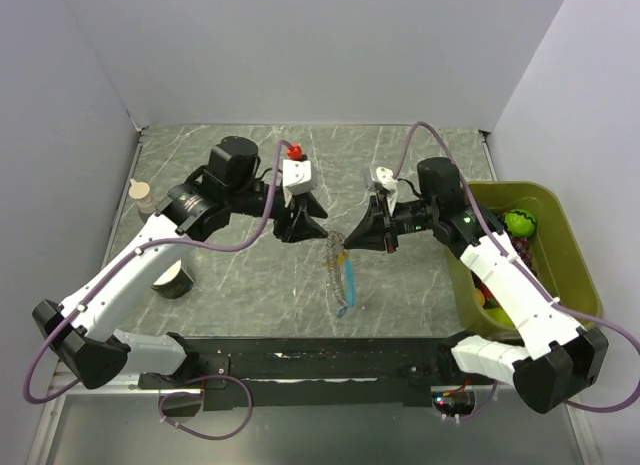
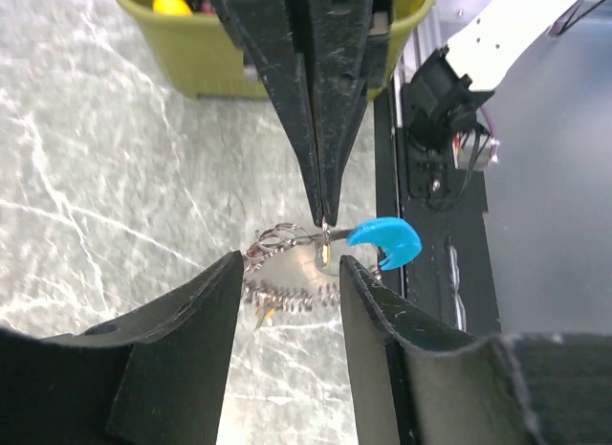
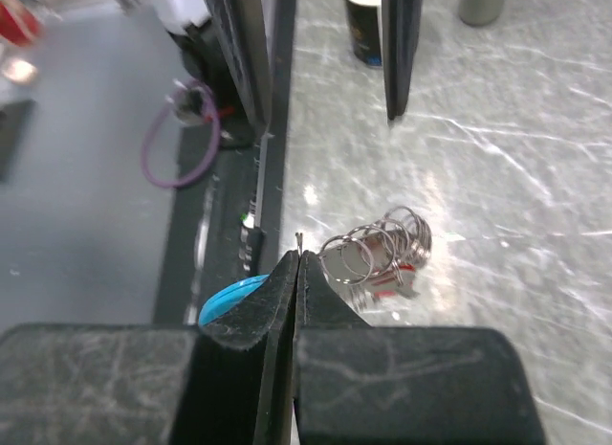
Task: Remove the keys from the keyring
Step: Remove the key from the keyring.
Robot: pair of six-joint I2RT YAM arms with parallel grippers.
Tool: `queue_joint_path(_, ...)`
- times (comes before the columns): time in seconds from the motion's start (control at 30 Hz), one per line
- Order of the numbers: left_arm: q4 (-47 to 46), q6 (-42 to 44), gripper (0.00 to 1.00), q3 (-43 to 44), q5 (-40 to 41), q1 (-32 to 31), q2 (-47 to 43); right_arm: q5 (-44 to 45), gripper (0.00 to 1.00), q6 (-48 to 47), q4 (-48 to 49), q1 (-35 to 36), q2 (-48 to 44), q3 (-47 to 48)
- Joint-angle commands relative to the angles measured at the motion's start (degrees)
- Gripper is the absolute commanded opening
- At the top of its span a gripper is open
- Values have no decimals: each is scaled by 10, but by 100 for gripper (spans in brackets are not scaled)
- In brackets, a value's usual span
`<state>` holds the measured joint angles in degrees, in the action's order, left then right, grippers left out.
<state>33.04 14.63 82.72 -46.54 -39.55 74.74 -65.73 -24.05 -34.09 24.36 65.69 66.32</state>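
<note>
Overhead, the left gripper (image 1: 300, 225) and the right gripper (image 1: 362, 235) are seen facing each other over the middle of the grey marbled table (image 1: 240, 275). The floppy silvery-grey chain-link keyring (image 1: 337, 270) is hung from the right gripper's tips, with a long curved light-blue key (image 1: 350, 280) laid along its right side. Its long axis is thus set roughly upright, and its top end is found closest to the right gripper.

From the left wrist, the left gripper (image 2: 287, 273) is shown with its jaws parted. The keyring (image 2: 282, 242) is framed in the gap and is apparently not touched. The right gripper (image 2: 323, 215) is pressed closed from above on a thin bit of the ring's wire, and the light-blue key (image 2: 384, 242) is seen just to the right.

From the right wrist, the right gripper (image 3: 297, 263) is seen closed on the wire, whose end is left poking out. The coiled keyring (image 3: 378, 249) is found just right of the tips, the light-blue key (image 3: 229, 297) to their left. The coming pull is judged to fall to the left gripper.
</note>
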Motion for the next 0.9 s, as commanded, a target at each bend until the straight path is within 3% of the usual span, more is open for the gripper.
queue_joint_path(0.0,-40,-20,50,-3,-45,5,-20,-119,0,170,201,-25,-34,-30)
queue_joint_path(0.17,-61,-36,44,-17,-61,6,-10,-159,0,420,441,-38,-39,-88)
queue_joint_path(0.3,-57,-36,38,-13,-80,6,-10,-165,0,591,688,-45,-29,-127)
queue_joint_path(0.47,-61,-39,34,-12,-95,6,-6,-157,0,754,856,-50,0,-140)
queue_joint_path(0.87,-61,-58,27,10,-153,6,9,-104,0,797,922,-52,20,-182)
